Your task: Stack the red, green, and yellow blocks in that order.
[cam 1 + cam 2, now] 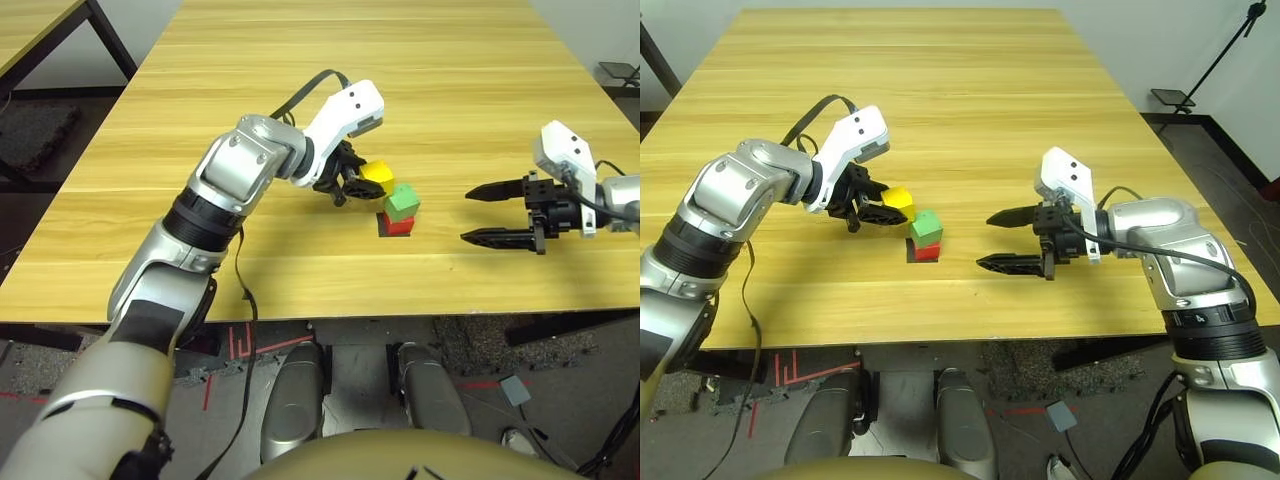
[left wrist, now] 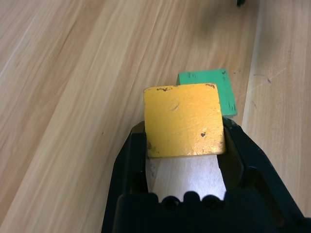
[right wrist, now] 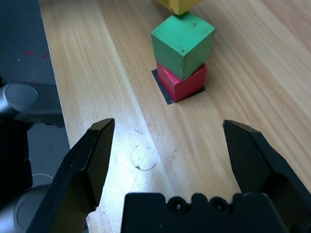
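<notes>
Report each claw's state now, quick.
Left claw: shut on the yellow block, held above the table next to the green block.
Right claw: open, holding nothing.

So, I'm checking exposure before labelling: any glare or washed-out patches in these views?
Right wrist view: a bright glare patch on the table between the open right claw fingers. Left wrist view: wood behind the yellow block washes out pale inside the left claw. Head views: evenly lit.
</notes>
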